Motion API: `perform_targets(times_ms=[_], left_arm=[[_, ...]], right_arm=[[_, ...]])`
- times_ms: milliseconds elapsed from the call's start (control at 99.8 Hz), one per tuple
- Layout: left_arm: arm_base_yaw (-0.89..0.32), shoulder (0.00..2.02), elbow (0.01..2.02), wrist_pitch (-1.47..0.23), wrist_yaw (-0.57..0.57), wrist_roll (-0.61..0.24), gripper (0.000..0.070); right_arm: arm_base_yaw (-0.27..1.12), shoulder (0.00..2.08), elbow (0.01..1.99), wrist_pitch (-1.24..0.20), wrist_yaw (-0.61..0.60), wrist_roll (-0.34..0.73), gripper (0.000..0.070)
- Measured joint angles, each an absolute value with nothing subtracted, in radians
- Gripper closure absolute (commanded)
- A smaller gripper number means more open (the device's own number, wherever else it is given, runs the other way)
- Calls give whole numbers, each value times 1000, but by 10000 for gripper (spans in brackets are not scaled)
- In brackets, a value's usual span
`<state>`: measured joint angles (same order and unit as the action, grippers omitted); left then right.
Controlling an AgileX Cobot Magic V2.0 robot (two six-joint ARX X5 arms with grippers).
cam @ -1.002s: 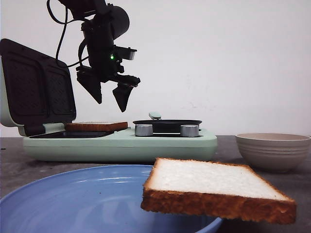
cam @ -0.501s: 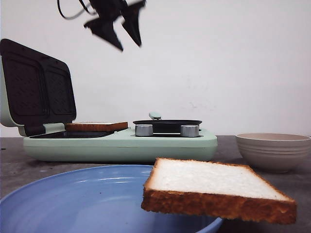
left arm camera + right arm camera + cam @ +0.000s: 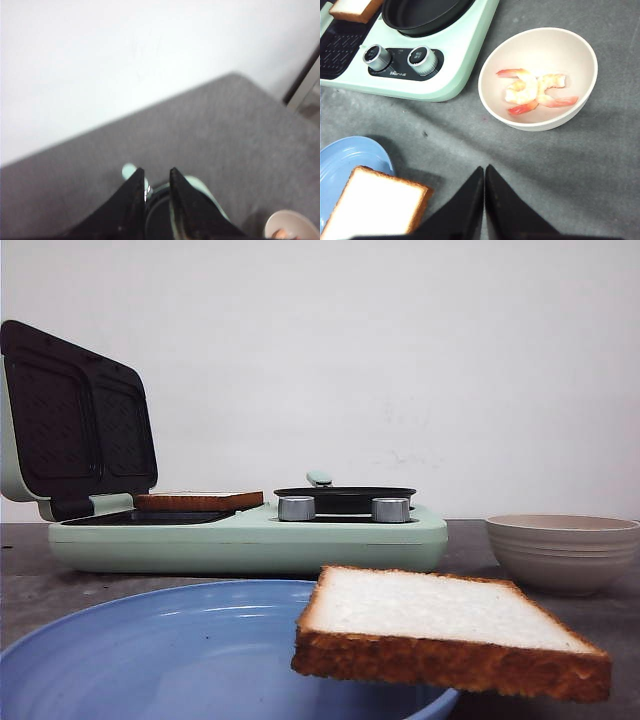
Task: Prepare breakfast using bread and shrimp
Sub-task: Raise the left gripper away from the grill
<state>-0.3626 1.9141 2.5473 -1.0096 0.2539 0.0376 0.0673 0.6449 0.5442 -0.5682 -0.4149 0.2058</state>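
Observation:
One bread slice (image 3: 450, 630) lies half over the rim of the blue plate (image 3: 150, 650); it also shows in the right wrist view (image 3: 372, 202). A second bread slice (image 3: 198, 501) rests on the open sandwich maker's dark plate (image 3: 355, 9). Shrimp (image 3: 535, 90), orange and whitish, lie in the beige bowl (image 3: 492, 60). My right gripper (image 3: 484, 169) is shut and empty, above bare table between plate and bowl. My left gripper (image 3: 155, 172) hangs open and empty, high over the black pan (image 3: 160, 217); it is out of the front view.
The mint-green sandwich maker (image 3: 250, 535) stands at the back left with its lid (image 3: 75, 420) raised. A black pan (image 3: 345, 495) and two silver knobs (image 3: 375, 55) sit on its right half. The beige bowl (image 3: 562, 550) stands at the right.
The left arm has risen from above the sandwich maker and left the top of the front view. Bread, plate and bowl have not moved.

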Motion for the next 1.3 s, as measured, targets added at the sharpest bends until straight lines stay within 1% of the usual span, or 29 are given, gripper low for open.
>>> perform_targets(times_ms=[130, 341, 551, 821, 1042, 1202, 1302], left_arm=[[-363, 1843, 2548, -1024, 261, 42, 699], [-363, 1758, 2548, -1117, 261, 65, 699], [-362, 1659, 2548, -1161, 259, 73, 699], [-362, 1622, 2549, -1229, 228, 80, 698], [-362, 1596, 2485, -1214, 208, 80, 698], [-363, 1572, 2381, -1124, 208, 74, 698], [-376, 1543, 2260, -1056, 207, 64, 697]], right_arm=[[67, 645, 544, -568, -415, 206, 700], [67, 645, 544, -568, -416, 206, 700], [67, 645, 545, -568, -416, 206, 700], [67, 645, 544, -568, -449, 215, 700], [67, 645, 544, -569, -452, 217, 700], [67, 645, 544, -569, -463, 218, 700], [67, 645, 544, -569, -469, 218, 700]])
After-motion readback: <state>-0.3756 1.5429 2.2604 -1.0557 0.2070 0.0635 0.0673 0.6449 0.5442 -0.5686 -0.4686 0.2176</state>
